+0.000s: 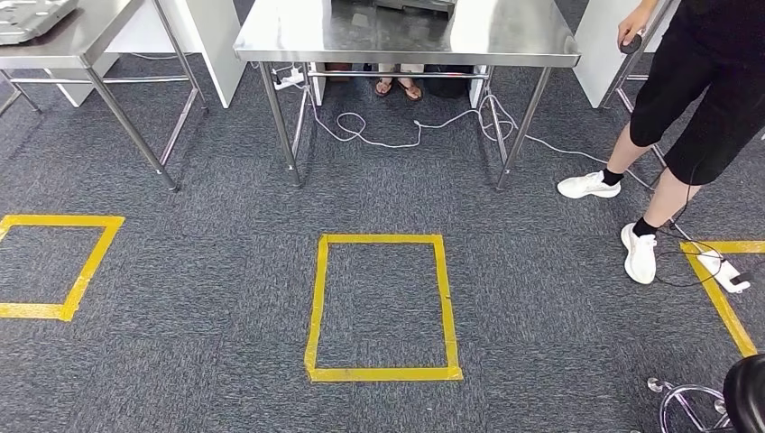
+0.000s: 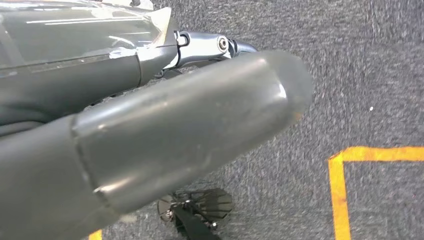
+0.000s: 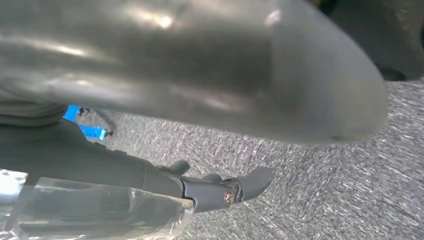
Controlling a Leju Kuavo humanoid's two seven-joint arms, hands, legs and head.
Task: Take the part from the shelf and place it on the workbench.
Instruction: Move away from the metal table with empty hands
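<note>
both arms hanging over grey carpet, left hand [image 2: 165,145] and right hand [image 3: 210,75] loose, fingers extended, holding nothing. no shelf or part visible. best to turn right, away from the steel bench [image 1: 406,41] at upper centre, clear of the person [image 1: 686,108] at right.

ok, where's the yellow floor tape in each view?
Head view: yellow tape rectangle mid-floor, before the steel table; more tape at both edges.
Left wrist view: a tape corner past the left hand; which rectangle, cannot tell.
Right wrist view: not in it.
Shared landmark: grey carpet.

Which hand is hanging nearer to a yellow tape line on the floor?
Left, likely. The left hand hangs over carpet with a yellow tape corner just past its thumb; the right hand hangs over grey carpet near something blue.
</note>
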